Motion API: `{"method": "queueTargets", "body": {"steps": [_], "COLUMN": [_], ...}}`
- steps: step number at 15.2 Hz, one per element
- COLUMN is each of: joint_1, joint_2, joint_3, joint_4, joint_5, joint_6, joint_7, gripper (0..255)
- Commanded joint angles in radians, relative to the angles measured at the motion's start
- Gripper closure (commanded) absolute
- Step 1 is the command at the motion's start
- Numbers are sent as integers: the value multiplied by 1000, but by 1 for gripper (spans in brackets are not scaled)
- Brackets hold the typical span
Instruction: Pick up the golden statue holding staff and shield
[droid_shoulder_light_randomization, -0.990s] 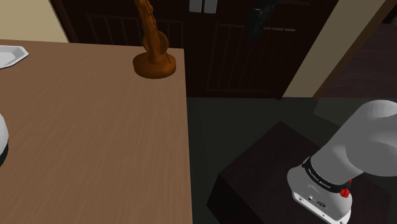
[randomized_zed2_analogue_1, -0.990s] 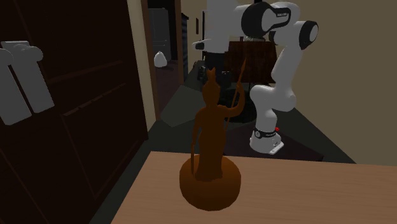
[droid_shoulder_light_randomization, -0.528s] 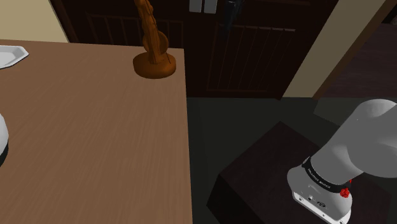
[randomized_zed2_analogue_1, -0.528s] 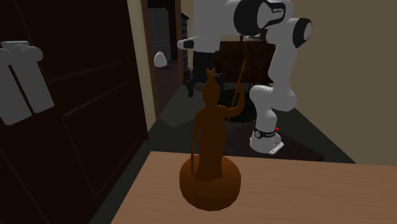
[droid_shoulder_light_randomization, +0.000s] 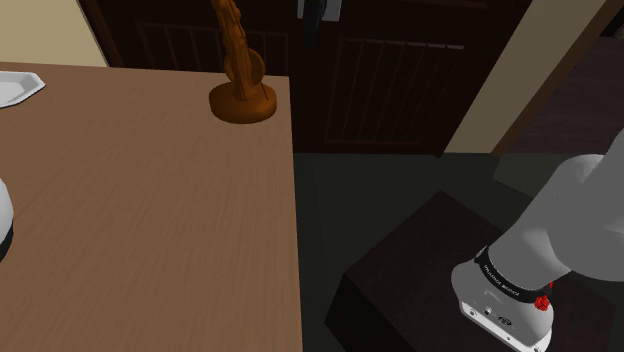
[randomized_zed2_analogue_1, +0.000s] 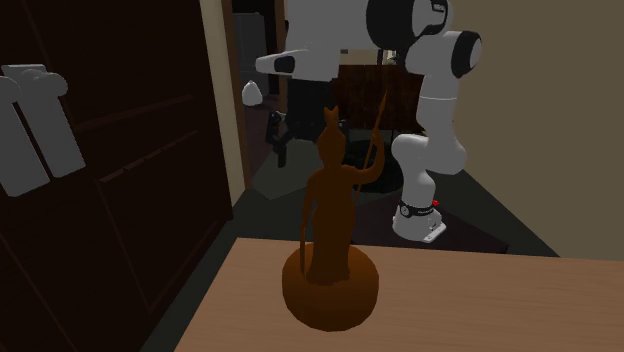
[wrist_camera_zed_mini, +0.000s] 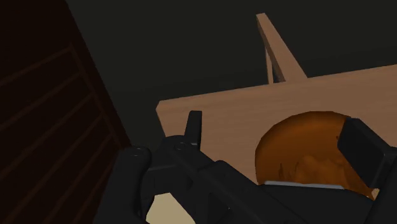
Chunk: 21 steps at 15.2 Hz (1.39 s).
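Observation:
An orange-brown statue (randomized_zed2_analogue_1: 330, 215) with a raised staff stands on a round base (droid_shoulder_light_randomization: 242, 101) at the far corner of the wooden table (droid_shoulder_light_randomization: 150, 220). In the shoulder view its upper part runs off the top edge. My black gripper (randomized_zed2_analogue_1: 278, 142) hangs in the air beyond the table's corner, apart from the statue, and appears at the top of the shoulder view (droid_shoulder_light_randomization: 313, 14). In the wrist view the gripper (wrist_camera_zed_mini: 277, 130) is open, its fingers (wrist_camera_zed_mini: 193, 127) spread wide. The statue's base (wrist_camera_zed_mini: 305, 146) lies below, between them and untouched.
A white dish (droid_shoulder_light_randomization: 16, 87) sits at the table's far left and a white rounded object (droid_shoulder_light_randomization: 3, 225) at its left edge. Dark cabinet doors with white handles (randomized_zed2_analogue_1: 35, 130) stand close behind the statue. The dark stand (droid_shoulder_light_randomization: 420, 280) is beside the table.
The gripper has travelled towards the shoulder view's left along the top edge, nearing the statue. In the second exterior view it has moved left and lower. The statue has not moved.

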<state>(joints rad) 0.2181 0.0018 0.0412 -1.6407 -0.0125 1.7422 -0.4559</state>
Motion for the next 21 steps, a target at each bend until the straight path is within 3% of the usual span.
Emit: {"method": "queueTargets", "body": {"steps": [1,8,17,18,21], "joint_1": [16,76,71,71,71], "joint_2": [61,287,253,252,249], "joint_3": [16,70,69,68,69], "joint_4": [82,408,257,254,251], "joint_5": [-1,-25,-21,-20,-20], "joint_6": [-14,-93,25,26,26], "joint_7": [-31,-126,-126,-127,-127], "gripper": [0,0,0,255,255]}}
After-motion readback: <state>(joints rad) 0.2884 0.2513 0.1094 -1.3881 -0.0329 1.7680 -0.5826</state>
